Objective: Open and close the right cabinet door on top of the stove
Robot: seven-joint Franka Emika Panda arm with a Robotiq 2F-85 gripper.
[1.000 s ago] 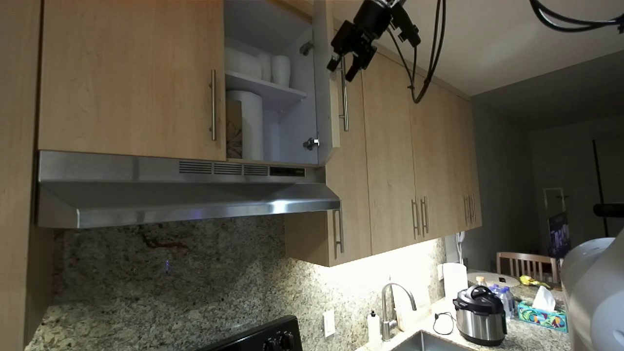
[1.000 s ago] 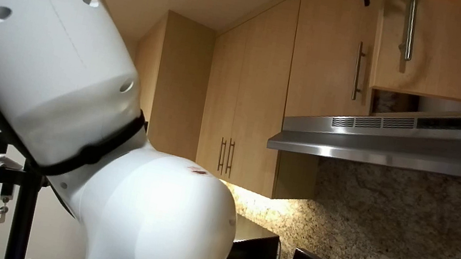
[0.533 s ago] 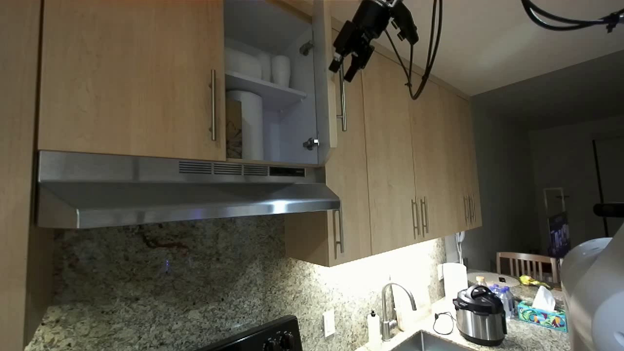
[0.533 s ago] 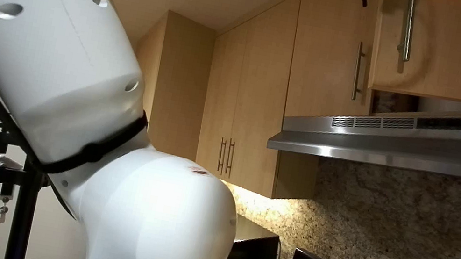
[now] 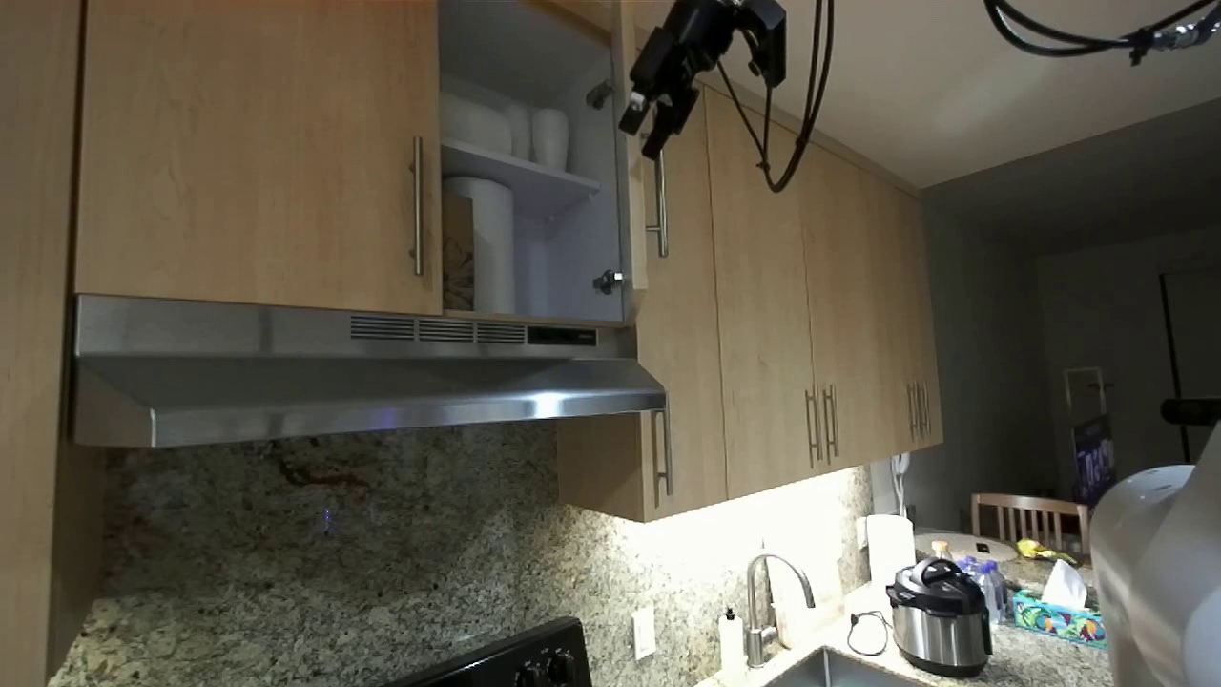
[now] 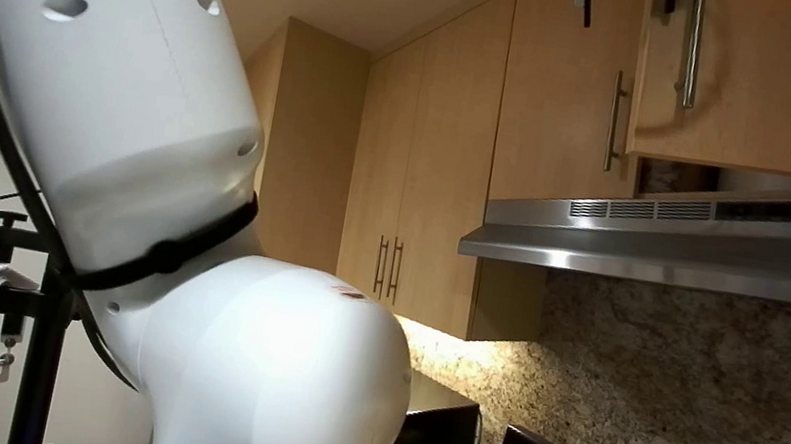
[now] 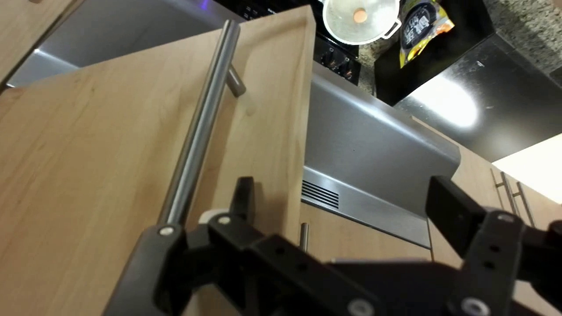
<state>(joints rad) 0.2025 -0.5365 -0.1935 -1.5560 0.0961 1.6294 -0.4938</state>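
Hovering beside the right cabinet door (image 5: 634, 224)

In an exterior view, the door stands wide; inside the cabinet (image 5: 580, 229), a white vase (image 5: 550, 138) above a white cylinder (image 5: 493, 245). In an exterior view, the bar handle (image 6: 693, 47) runs upright. In the wrist view, the handle lies left of the gripper (image 7: 342, 188), jaws spread.

speckled beige-brown granite backsplash (image 5: 315, 553) | long flat light-wood wall cabinets (image 5: 763, 315) | bright white light (image 5: 711, 544) beneath them | slatted wooden chair (image 5: 1030, 502) | dim grey wall (image 5: 983, 363)
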